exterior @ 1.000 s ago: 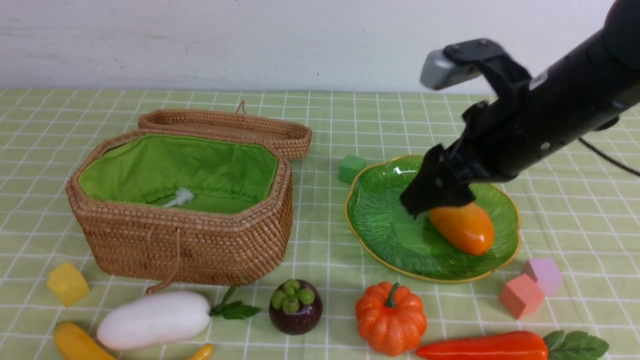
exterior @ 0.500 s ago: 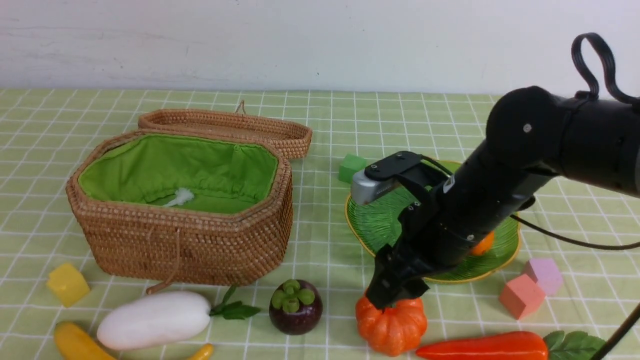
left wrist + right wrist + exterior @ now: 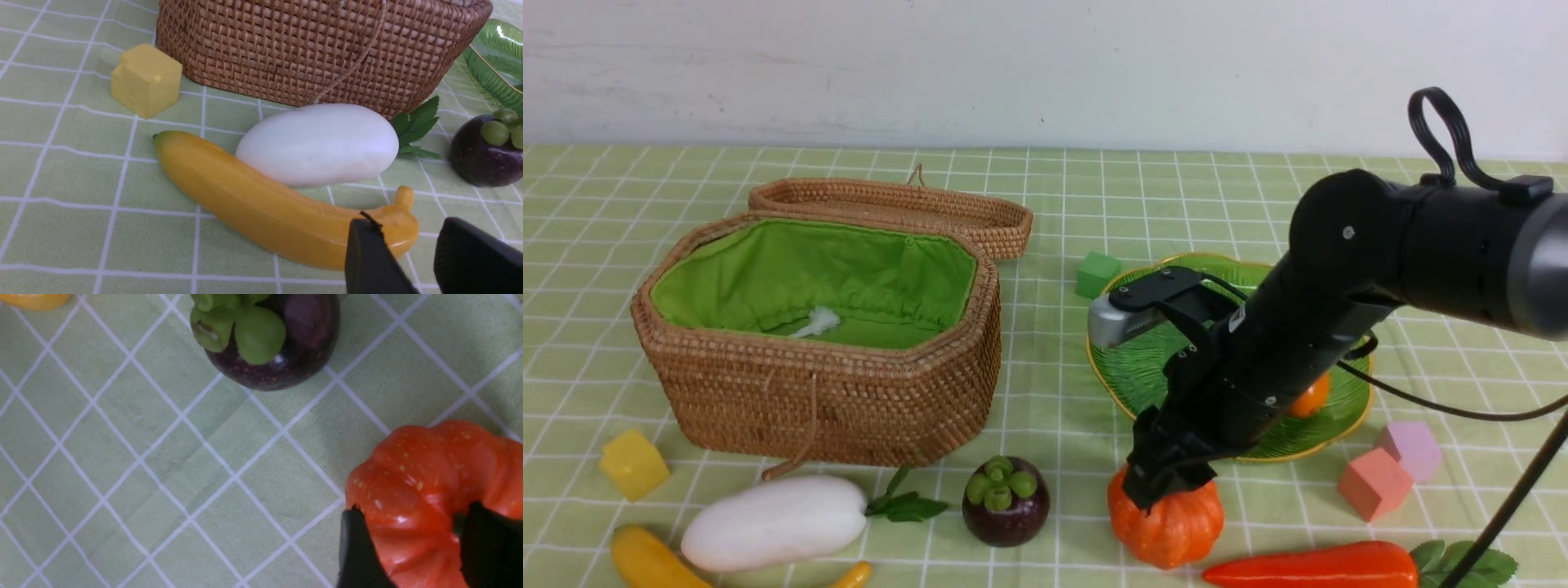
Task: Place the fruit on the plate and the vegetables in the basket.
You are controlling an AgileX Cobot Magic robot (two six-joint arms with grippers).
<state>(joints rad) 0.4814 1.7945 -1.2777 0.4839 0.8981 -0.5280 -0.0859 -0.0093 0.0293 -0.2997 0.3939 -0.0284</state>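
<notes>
Right fingers (image 3: 356, 555) astride ribbed orange toy pumpkin (image 3: 1176, 531), lower frame, right of centre.
We cannot tell if they pinch it; left fingers (image 3: 367, 261) spread, empty, near long yellow banana (image 3: 253, 204).

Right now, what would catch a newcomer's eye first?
The black right end effector, straddling the orange pumpkin at the near edge, right of centre. Behind it sits the green plate; on the left, the open basket with its bright green lining.
</notes>
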